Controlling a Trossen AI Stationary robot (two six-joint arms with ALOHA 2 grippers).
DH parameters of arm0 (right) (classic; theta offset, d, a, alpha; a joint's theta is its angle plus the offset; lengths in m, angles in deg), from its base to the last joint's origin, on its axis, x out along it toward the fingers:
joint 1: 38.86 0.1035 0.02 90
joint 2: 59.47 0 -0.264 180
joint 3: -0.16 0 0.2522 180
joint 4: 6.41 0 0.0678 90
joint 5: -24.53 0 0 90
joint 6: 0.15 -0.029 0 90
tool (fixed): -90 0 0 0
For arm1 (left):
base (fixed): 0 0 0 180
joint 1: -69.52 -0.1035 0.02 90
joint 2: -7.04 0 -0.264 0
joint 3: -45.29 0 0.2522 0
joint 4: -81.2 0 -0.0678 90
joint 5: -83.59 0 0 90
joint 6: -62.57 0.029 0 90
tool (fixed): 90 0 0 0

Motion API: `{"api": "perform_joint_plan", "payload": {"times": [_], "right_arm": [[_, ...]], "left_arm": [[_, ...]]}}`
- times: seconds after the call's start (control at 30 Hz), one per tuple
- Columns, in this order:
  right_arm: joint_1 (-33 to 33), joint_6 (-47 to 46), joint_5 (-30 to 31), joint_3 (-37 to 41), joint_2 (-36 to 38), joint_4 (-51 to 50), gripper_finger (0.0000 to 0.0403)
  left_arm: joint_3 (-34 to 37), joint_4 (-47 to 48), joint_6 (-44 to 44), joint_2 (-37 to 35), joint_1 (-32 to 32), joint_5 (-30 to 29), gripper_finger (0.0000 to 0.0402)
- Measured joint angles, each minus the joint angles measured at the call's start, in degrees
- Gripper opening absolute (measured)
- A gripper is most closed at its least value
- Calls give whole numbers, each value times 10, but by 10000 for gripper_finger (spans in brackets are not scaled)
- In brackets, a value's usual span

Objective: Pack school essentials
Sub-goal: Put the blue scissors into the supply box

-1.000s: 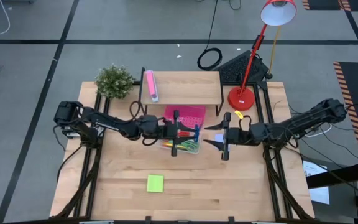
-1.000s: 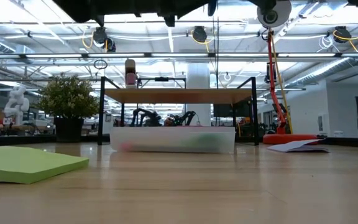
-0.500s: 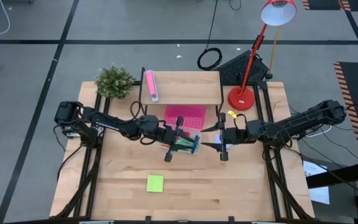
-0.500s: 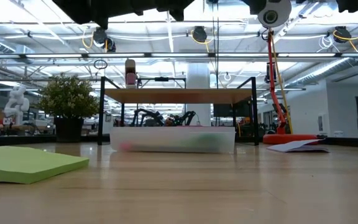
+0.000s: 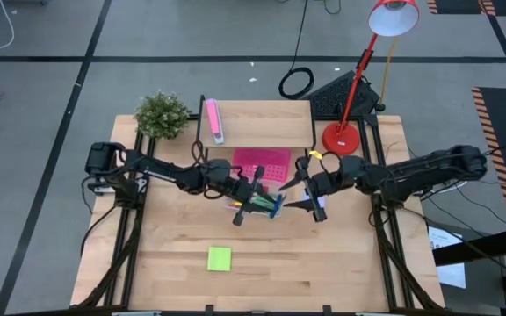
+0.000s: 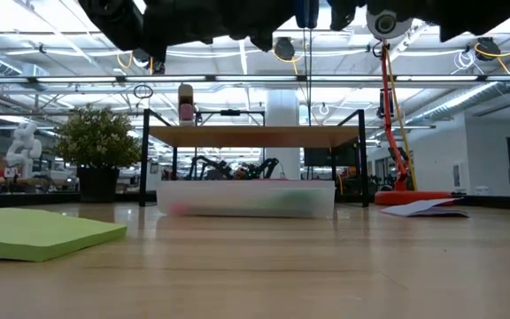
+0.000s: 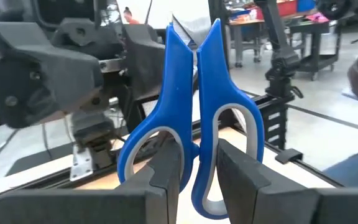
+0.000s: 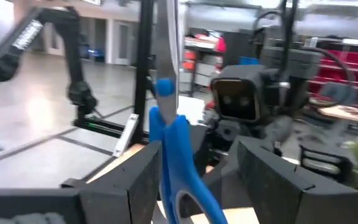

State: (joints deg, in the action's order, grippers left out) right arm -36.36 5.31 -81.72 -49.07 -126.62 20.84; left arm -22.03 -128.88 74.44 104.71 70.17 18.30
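Note:
Blue-handled scissors (image 7: 191,81) stand upright above the table, blades up, with my left gripper (image 7: 197,162) shut on them. My right gripper (image 8: 194,168) is open and faces it from the right, one finger on each side of the scissors' blue handle (image 8: 179,162). Below both, a clear box (image 5: 255,207) of coloured pens rests on the table in front of the pink tray (image 5: 262,163). A lime-green note pad (image 5: 220,258) lies flat near the front edge. A pale flat pad (image 6: 423,208) lies on the table to the right. My left gripper pinches the scissors at the handles, on the inner bars where the two loops meet (image 7: 188,137), between its two fingers. The fingers come roughly level from the table's left. The scissors stand upright, blades up, lifted clear of the box and table. My right gripper stands around the handle; I cannot tell whether one finger (image 8: 138,180) touches it.
A low wooden shelf (image 5: 257,123) stands at the back with a pink-and-white oblong object (image 5: 212,120) on it. A potted plant (image 5: 161,114) is at the back left and a red desk lamp (image 5: 343,139) at the back right. Bare wood lies around the lime pad.
My right gripper has moved toward the table's left, closing in on the scissors, and has tipped. My left gripper has turned slightly while keeping the scissors over the box.

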Motion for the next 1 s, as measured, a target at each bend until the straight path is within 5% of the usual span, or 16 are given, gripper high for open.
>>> {"api": "perform_joint_plan", "payload": {"times": [0.3,0.67,0.83,1.0], "right_arm": [[-27,-22,-96,-24,-77,61,190],[-37,-19,-129,-46,-101,52,70],[-36,-38,-129,-45,-101,33,30],[-36,-47,-125,-45,-90,3,30]], "left_arm": [[0,3,-4,0,-15,9,90],[0,11,-4,0,-20,41,90],[0,47,-20,-1,-15,-19,111],[-1,59,-32,-2,-5,-82,177]]}}
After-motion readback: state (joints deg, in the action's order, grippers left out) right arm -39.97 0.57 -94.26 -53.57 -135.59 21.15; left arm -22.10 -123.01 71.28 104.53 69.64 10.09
